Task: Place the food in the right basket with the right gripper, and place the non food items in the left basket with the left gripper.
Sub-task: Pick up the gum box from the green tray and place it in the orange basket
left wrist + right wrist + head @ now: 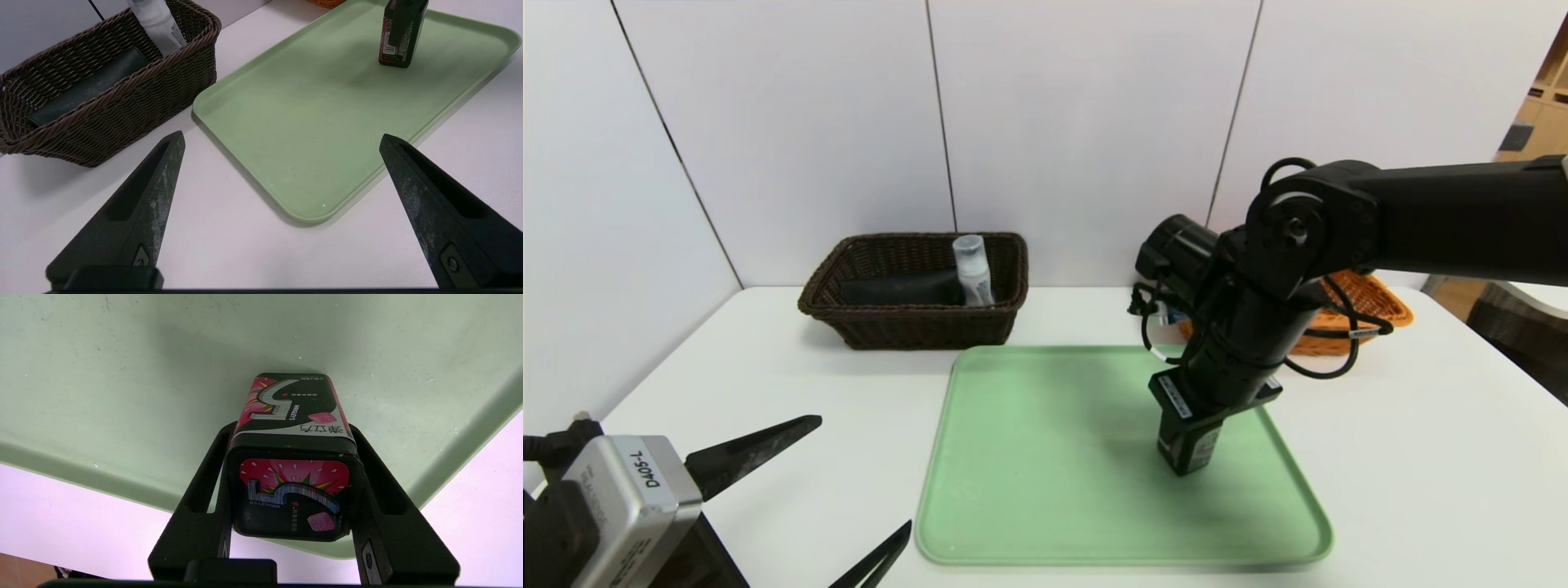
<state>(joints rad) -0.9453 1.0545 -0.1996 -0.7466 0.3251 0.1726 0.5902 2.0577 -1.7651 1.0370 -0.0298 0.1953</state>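
Both right jaws against gum box (pixel 292 457)

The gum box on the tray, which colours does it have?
The gum box is black with pink strawberry art and a silver 5; the right wrist view shows it best.

bright, even overhead light — a soft shadow pools on the green tray (pixel 1045 457) under the arm, frames sharp.

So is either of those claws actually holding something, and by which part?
Yes: the right gripper clamps the black-and-pink chewing-gum box by its two side faces near the top. The left gripper is open, holding nothing.
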